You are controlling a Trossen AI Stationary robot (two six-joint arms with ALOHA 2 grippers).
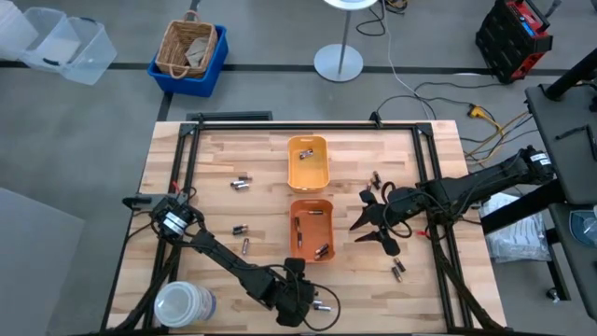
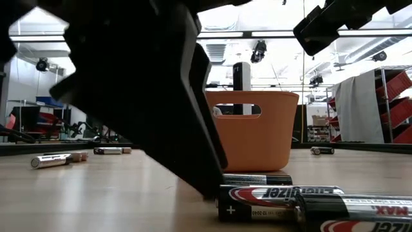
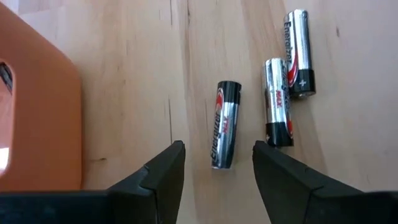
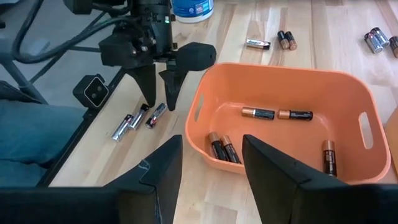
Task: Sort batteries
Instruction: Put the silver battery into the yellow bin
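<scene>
About a dozen batteries [image 3: 225, 124] lie on the wooden table [image 3: 137, 74].

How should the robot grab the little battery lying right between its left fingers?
Best bet is around the middle of the battery, coming straight down from above. It lies flat on the wooden table, alone, with a gap to the two batteries beside it. The left gripper is open, one finger on each long side, so closing across its round body should pinch it cleanly.

Three batteries [image 3: 225, 124] lie side by side just beside the tray [image 3: 37, 106], others inside it.
</scene>
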